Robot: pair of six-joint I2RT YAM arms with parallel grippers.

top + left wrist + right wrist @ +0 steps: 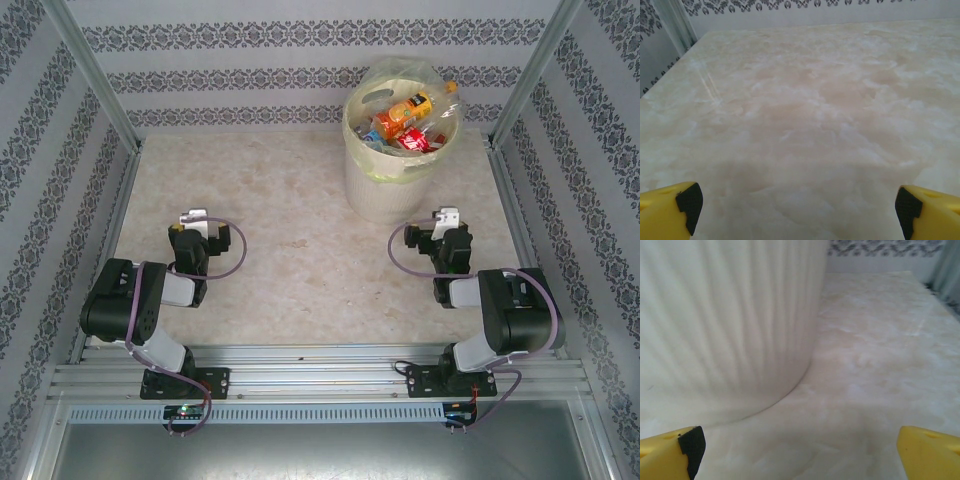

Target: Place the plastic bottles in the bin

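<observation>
Where bottles (410, 108) lie heaped, bin (385, 195) hides most.

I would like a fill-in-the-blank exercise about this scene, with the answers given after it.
The plastic bottles lie ____ the bin.
The bin's outer wall is ____, not smooth.
The left hand and the right hand are both ____, not shut.
The bin stands nearer the ____ hand.
Answers: inside; ribbed; open; right.

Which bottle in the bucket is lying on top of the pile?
The orange bottle, slanting across the bucket; the other bottles sit lower, beneath it.
</observation>
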